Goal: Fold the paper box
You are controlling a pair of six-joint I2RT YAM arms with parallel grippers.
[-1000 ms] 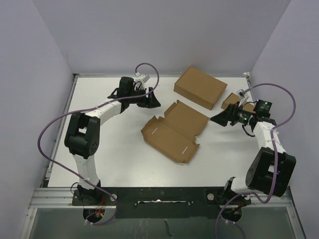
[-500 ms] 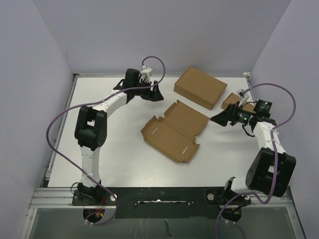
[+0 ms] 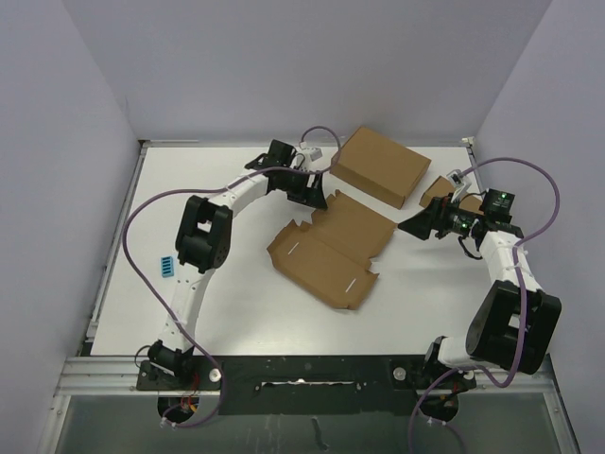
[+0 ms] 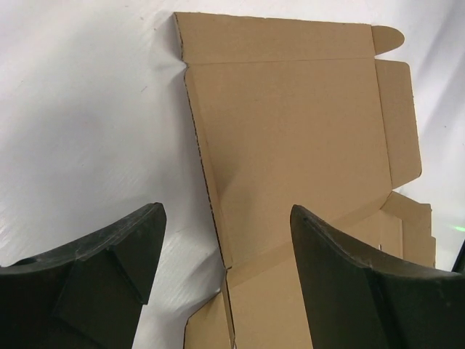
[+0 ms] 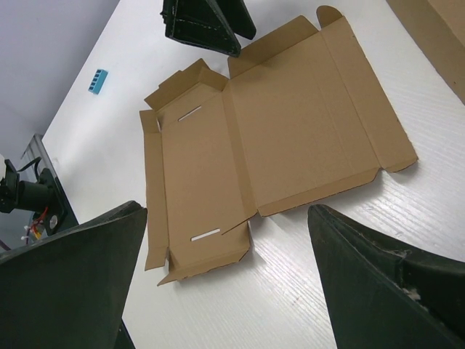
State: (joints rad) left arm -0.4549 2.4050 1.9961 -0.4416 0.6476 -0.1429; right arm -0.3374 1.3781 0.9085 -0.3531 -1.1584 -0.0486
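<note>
The left gripper has its two fingers spread apart with nothing between them. It hangs right by the far left corner of the paper box. The right gripper is spread wide too and holds nothing. It sits just off the right side of the box.

The paper box lies flat and unfolded in the middle of the table. Its lid part points to the far right. Its bottom part points to the near left.

The top view shows both arms and the whole box at once. Only the left wrist view shows the box's left edge running between the two black fingers. I cannot tell from it if the fingers touch the cardboard. The right wrist view shows the two thin white slots in the bottom part best, and the small flaps that stand up a little at its ends. It also shows the left gripper at the far corner of the box.

A big box, closed, lies close behind the paper box. A small box is at the right, partly hidden by the right arm. A little blue thing lies at the left, well apart from the boxes.

The table is white. Plain pale purple walls stand on three sides.
</note>
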